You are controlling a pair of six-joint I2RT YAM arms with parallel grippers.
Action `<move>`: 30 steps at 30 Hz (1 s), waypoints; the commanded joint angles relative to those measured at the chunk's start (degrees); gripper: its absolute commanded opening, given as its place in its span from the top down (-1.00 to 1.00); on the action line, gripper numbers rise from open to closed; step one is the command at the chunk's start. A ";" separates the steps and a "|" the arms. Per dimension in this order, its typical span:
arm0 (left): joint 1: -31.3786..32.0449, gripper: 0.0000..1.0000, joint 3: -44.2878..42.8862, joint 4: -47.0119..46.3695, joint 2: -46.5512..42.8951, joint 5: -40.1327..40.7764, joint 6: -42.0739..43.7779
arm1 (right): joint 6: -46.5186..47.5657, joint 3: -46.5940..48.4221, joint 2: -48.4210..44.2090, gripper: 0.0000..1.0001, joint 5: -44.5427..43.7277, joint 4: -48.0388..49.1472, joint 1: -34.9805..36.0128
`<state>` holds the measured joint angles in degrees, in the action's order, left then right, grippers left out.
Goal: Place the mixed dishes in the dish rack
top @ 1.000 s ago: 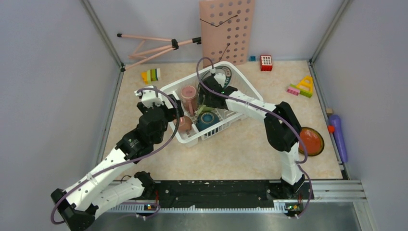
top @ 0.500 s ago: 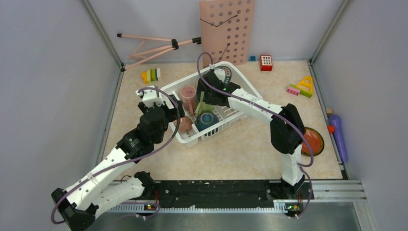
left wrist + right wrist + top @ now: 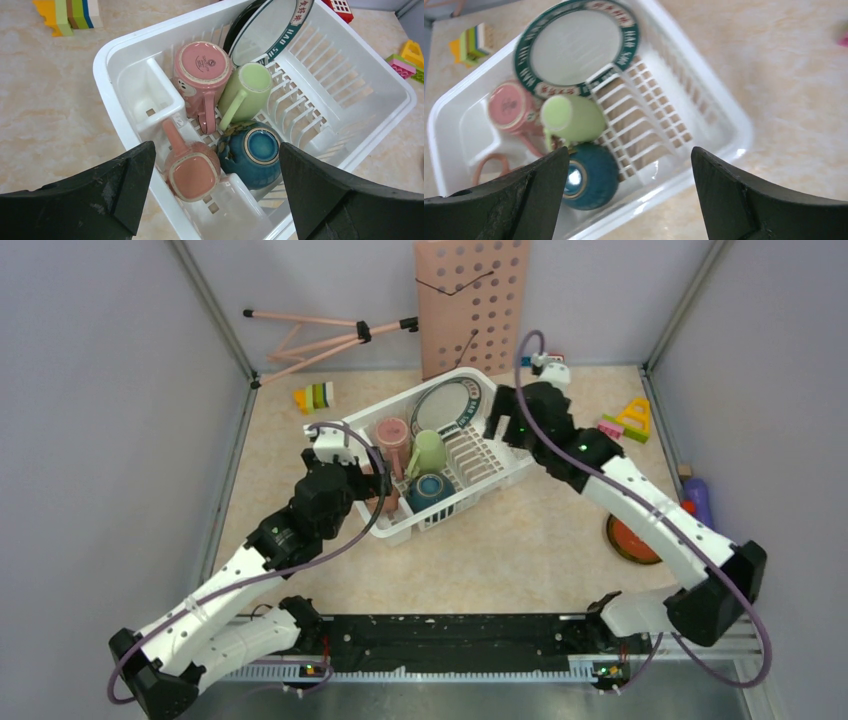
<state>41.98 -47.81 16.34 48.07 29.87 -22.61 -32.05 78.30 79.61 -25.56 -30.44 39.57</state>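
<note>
The white dish rack [image 3: 465, 502] holds the teal-rimmed large plate [image 3: 447, 405] standing at its far end, a pink cup [image 3: 392, 432], the light green mug [image 3: 430, 450], the blue bowl [image 3: 432, 488] and a second pink cup [image 3: 192, 172]. My left gripper [image 3: 368, 480] is open and empty above the rack's near-left corner [image 3: 107, 75], over that second cup. My right gripper [image 3: 498, 420] is open and empty, high above the rack's far-right rim [image 3: 734, 120]. The orange small plate [image 3: 628, 540] lies on the table at the right, partly hidden by my right arm. The yellow plate is out of view.
A pink perforated board [image 3: 472, 300] and a pink tripod [image 3: 320, 335] lean at the back wall. Toy blocks lie at the back left [image 3: 315, 397], back middle [image 3: 553, 370] and back right [image 3: 628, 420]. A purple cylinder [image 3: 703, 510] lies along the right wall.
My right gripper has pulled out of the rack to above its far-right rim, leaving the large plate standing inside. My left gripper has shifted slightly right over the rack's near-left corner.
</note>
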 commanded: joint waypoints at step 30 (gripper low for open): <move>-0.39 -0.93 -0.74 -4.87 2.24 -26.70 -4.67 | -18.91 -35.55 -11.41 -0.80 -5.43 -6.13 -60.09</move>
<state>41.69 -47.33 13.74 51.07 5.96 -26.55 -49.28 40.91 66.28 -24.60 -40.01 -20.08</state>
